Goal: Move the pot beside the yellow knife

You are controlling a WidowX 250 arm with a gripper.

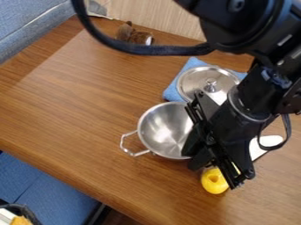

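Note:
The black gripper (203,151) hangs at the right side of the silver pot (164,132), overlapping its right rim. Upright on the wooden table, the pot has a wire handle pointing to the lower left; its right edge is hidden behind the gripper. Just below the gripper lies the yellow end of the knife (214,182), with a hole in it. The knife's middle is covered by the gripper, and a white blade-like part shows to the right of the arm. Whether the gripper touches the pot or holds it, I cannot tell.
A metal lid (197,81) with a knob rests on a blue cloth (171,93) behind the pot. A small brown object (134,36) sits near the table's back edge. The wooden table (76,101) extends left, its front edge running diagonally.

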